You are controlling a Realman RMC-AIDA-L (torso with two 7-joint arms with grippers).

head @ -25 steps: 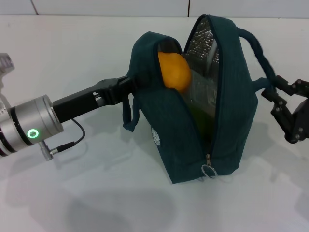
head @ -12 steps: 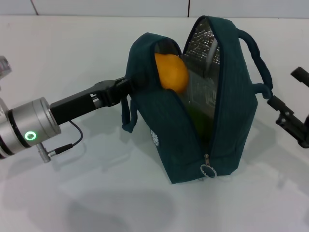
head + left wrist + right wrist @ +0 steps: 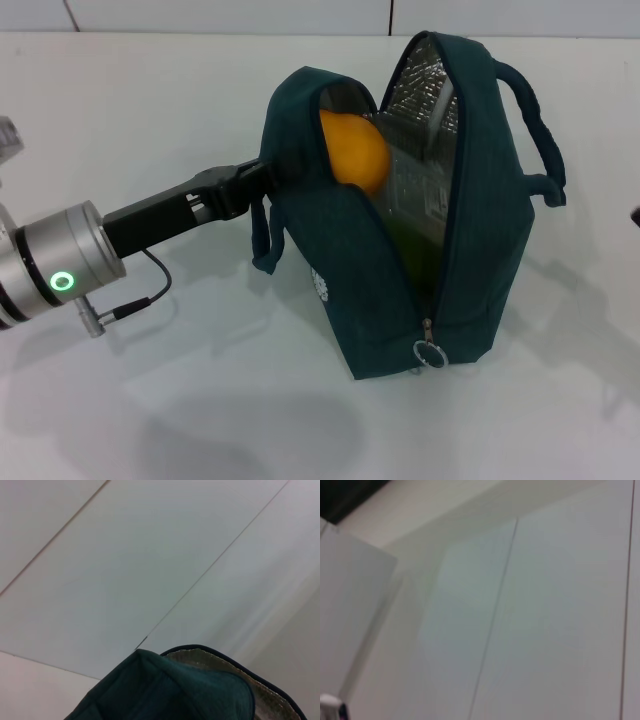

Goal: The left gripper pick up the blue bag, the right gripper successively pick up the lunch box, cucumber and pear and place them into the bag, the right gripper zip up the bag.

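Observation:
The blue bag (image 3: 400, 260) stands upright on the white table, unzipped, its silver lining showing at the top. My left gripper (image 3: 268, 172) is shut on the bag's left flap near a loop handle and holds that side open. The orange-yellow pear (image 3: 353, 148) sits high in the opening. Below it I see a green shape that looks like the cucumber (image 3: 415, 252) and clear plastic that looks like the lunch box (image 3: 418, 198). The zipper's ring pull (image 3: 428, 353) hangs at the bag's lower front. The left wrist view shows mostly pale panels, with the bag's top edge at the bottom. The right gripper is out of view.
The white table (image 3: 150, 400) spreads around the bag on all sides. A cable (image 3: 140, 297) loops from the left arm's silver cuff down near the tabletop. The right wrist view shows mostly pale panels.
The right gripper has drawn away from the bag's right handle and left the head view at the right edge. The bag and left arm have barely moved.

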